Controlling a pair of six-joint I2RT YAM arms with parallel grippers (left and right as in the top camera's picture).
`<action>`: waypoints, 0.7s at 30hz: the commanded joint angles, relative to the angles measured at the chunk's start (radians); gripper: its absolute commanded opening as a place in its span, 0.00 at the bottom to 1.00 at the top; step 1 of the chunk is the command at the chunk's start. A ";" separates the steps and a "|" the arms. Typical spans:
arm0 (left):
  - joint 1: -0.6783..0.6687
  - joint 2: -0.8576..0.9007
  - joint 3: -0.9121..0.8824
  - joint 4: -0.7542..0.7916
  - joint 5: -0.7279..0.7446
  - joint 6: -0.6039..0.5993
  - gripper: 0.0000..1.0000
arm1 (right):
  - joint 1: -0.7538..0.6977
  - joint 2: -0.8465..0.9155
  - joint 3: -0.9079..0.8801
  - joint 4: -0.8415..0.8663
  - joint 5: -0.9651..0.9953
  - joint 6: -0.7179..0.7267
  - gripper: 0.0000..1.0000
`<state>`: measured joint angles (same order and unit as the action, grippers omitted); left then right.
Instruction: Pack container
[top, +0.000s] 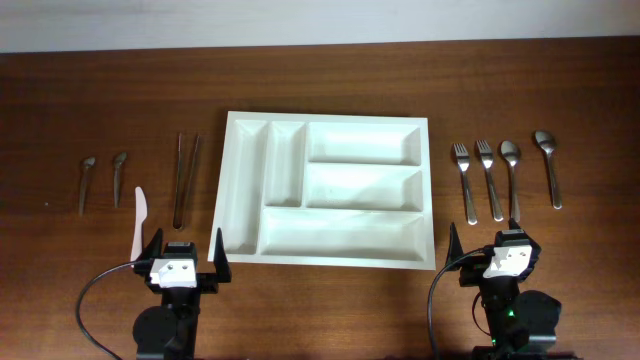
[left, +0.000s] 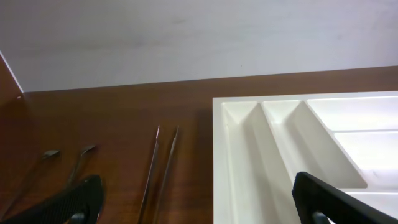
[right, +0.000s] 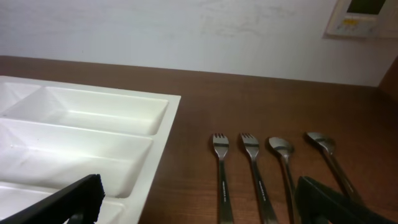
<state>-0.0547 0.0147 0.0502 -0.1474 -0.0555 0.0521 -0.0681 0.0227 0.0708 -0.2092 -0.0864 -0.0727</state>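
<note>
The white cutlery tray (top: 326, 188) lies mid-table, empty, with two narrow upright compartments at left and three wide ones; it also shows in the left wrist view (left: 298, 143) and the right wrist view (right: 81, 137). Left of it lie two small spoons (top: 87, 182) (top: 119, 175), a white plastic knife (top: 140, 222) and a pair of metal tongs (top: 186, 178). Right of it lie two forks (top: 465, 182) (top: 490, 180) and two spoons (top: 512, 178) (top: 549, 168). My left gripper (top: 183, 262) is open and empty at the tray's front left corner. My right gripper (top: 495, 252) is open and empty, just in front of the forks and spoons.
The wooden table (top: 320, 90) reaches back to a pale wall. A wall panel (right: 360, 15) shows at the top right of the right wrist view. Black cables (top: 95, 300) loop beside each arm base at the front edge.
</note>
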 joint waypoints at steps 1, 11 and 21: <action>-0.002 -0.009 -0.010 0.009 0.008 -0.027 0.99 | 0.009 0.008 -0.004 0.000 0.006 0.113 0.99; -0.002 0.176 0.314 -0.204 -0.008 -0.130 0.99 | 0.007 0.181 0.297 -0.102 0.126 0.145 0.99; -0.002 0.694 0.742 -0.510 -0.057 -0.130 0.99 | -0.046 0.882 1.110 -0.769 0.111 0.145 0.99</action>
<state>-0.0544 0.6056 0.7097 -0.6151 -0.0937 -0.0692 -0.0959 0.7544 1.0016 -0.8795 0.0193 0.0582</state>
